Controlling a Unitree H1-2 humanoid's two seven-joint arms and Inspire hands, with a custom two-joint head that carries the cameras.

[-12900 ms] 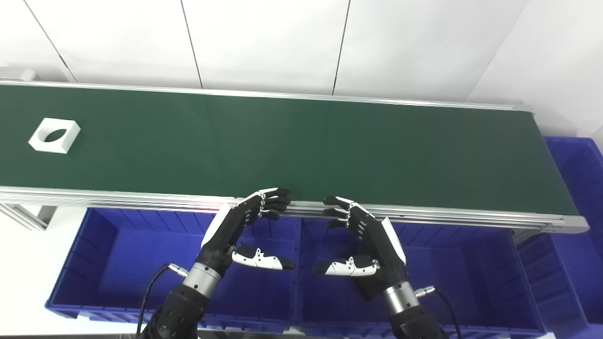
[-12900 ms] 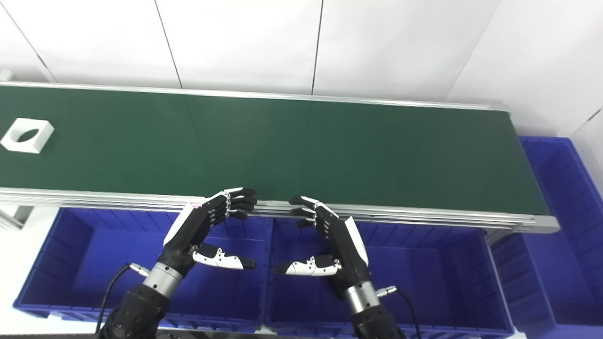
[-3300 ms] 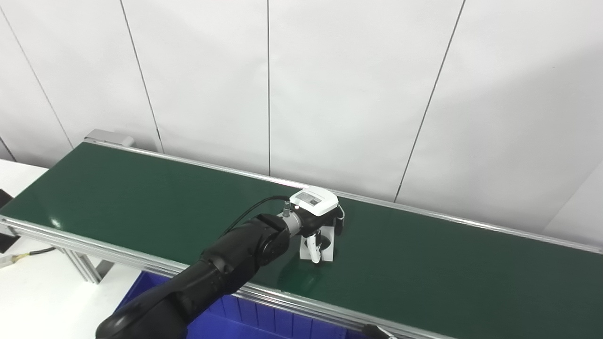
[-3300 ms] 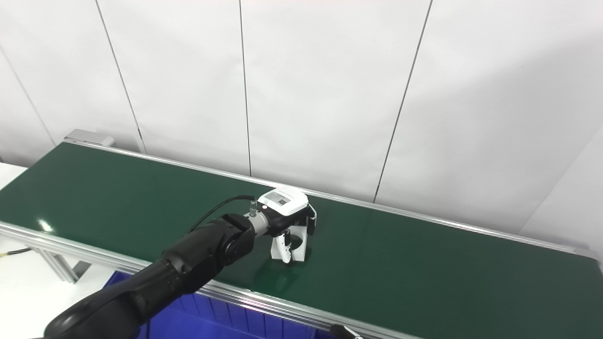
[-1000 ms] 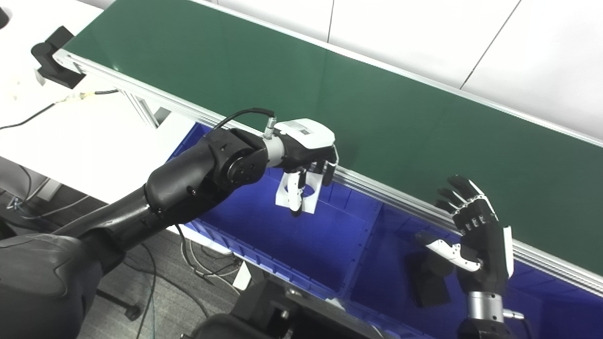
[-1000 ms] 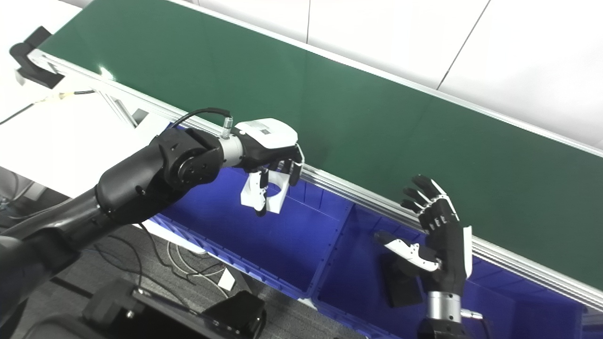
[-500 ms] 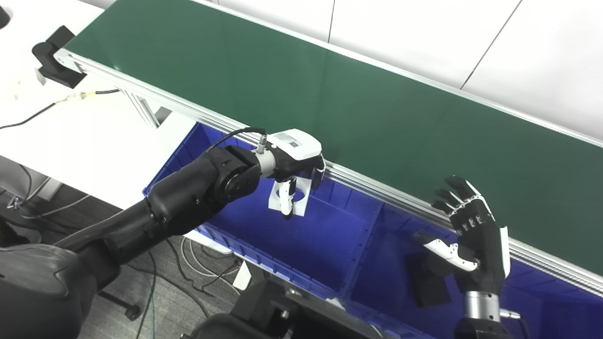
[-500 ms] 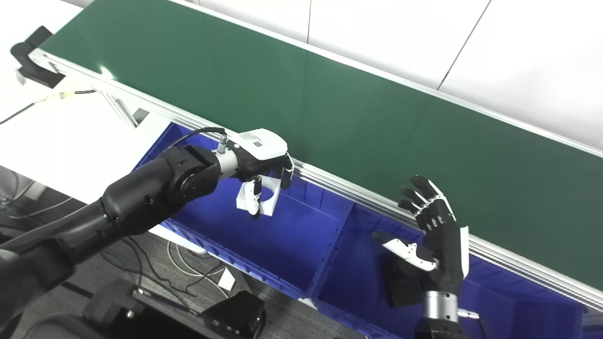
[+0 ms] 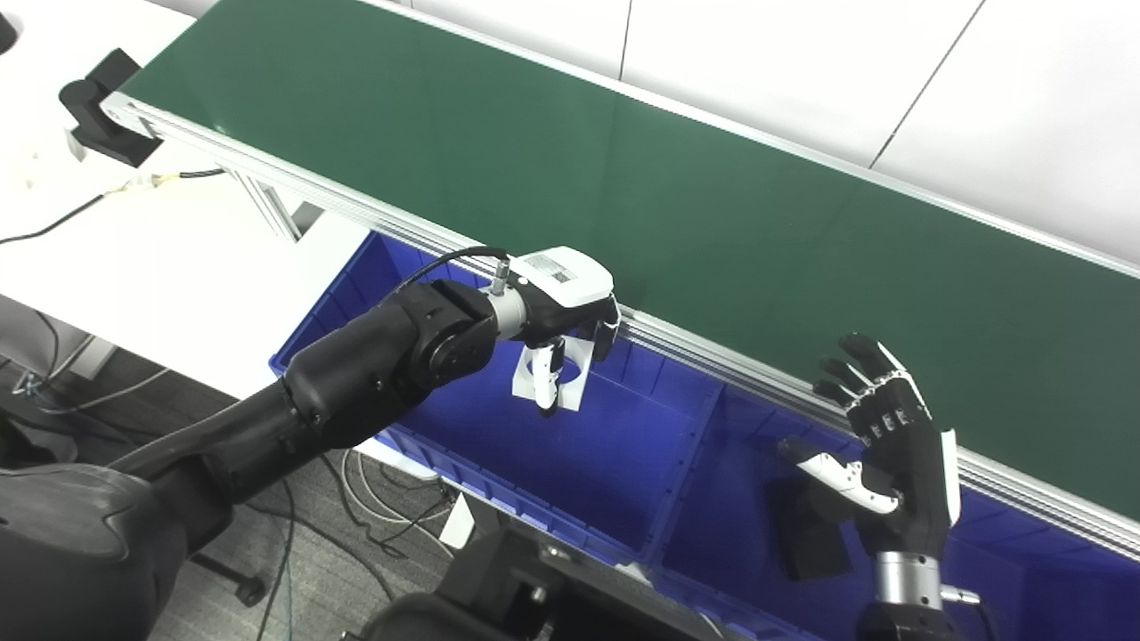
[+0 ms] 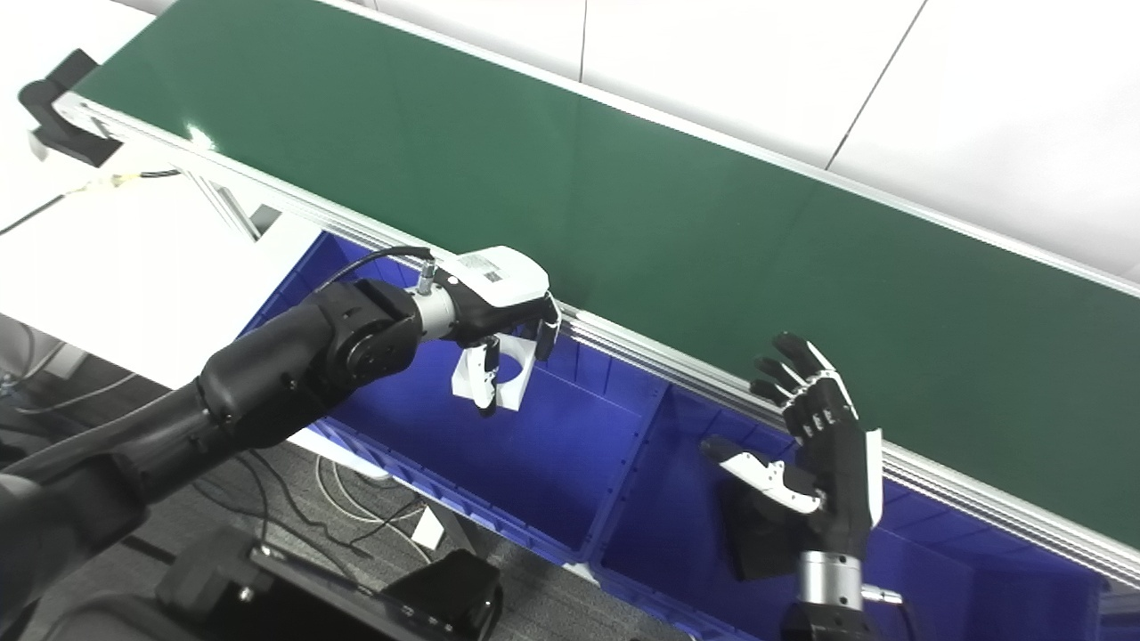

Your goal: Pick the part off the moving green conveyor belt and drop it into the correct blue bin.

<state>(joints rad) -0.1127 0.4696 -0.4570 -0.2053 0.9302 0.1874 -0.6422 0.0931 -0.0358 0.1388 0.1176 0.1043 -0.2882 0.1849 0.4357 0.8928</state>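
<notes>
Left eye view: nearest the camera, a black object (image 9: 806,539) lies on the floor of the right-hand blue bin (image 9: 748,463), and the right robot hand (image 9: 886,450) is raised above that bin with its fingers spread and thumb out, released and grasping nothing. Its palm faces left, and it stands just in front of the conveyor's aluminium rail (image 9: 712,352) without touching it. To its left, the left-hand blue bin (image 9: 499,445) shares a dividing wall with the right-hand one. Over this bin the left robot hand (image 9: 565,307) hangs, back upward with a small label on its white cover, and grasps the white part (image 9: 554,374), a square block with a round hole through it. The thumb runs down across the hole at the front and the other fingers curl behind, so the part hangs upright in the air above the bin's far half, clear of the bin floor and just below the rail. Beyond the rail, the green conveyor belt (image 9: 552,160) stretches diagonally from upper left to lower right. Behind it rises a white panelled wall (image 9: 802,62). At far left a white bench (image 9: 134,240) carries a loose cable (image 9: 53,218)
</notes>
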